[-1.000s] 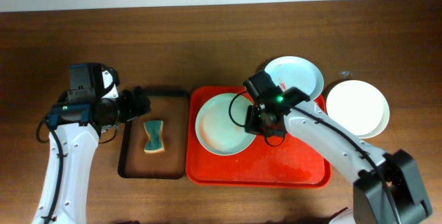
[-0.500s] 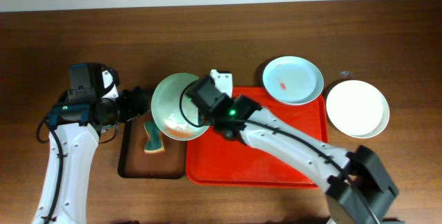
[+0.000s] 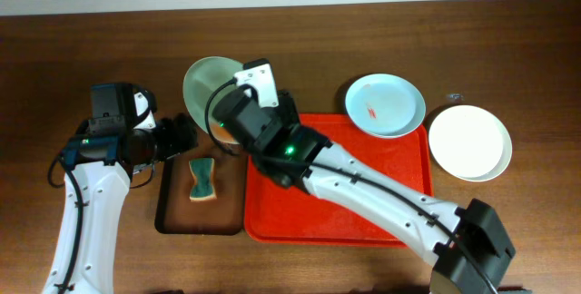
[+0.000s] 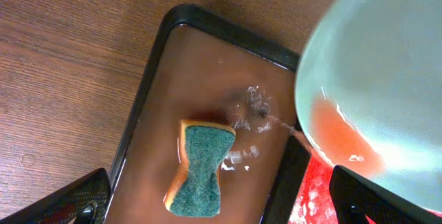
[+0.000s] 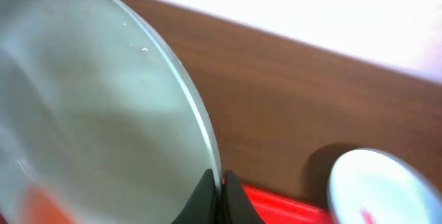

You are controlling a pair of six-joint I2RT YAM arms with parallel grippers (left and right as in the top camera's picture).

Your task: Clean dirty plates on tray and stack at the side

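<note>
So the right end effector [image 5: 219,191] is pinching a tilted plate [image 3: 209,85] by its rim over the black tray [image 3: 171,214]. The left end effector [image 4: 222,207] is spread wide, holding nothing.

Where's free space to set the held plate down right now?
The red tray is bare except for the blue plate overlapping its top-right corner, though the right arm spans it. The table is bare between the held plate and blue plate, and below the white plate. Crowded: the black tray, with sponge, left gripper and held plate above.
</note>
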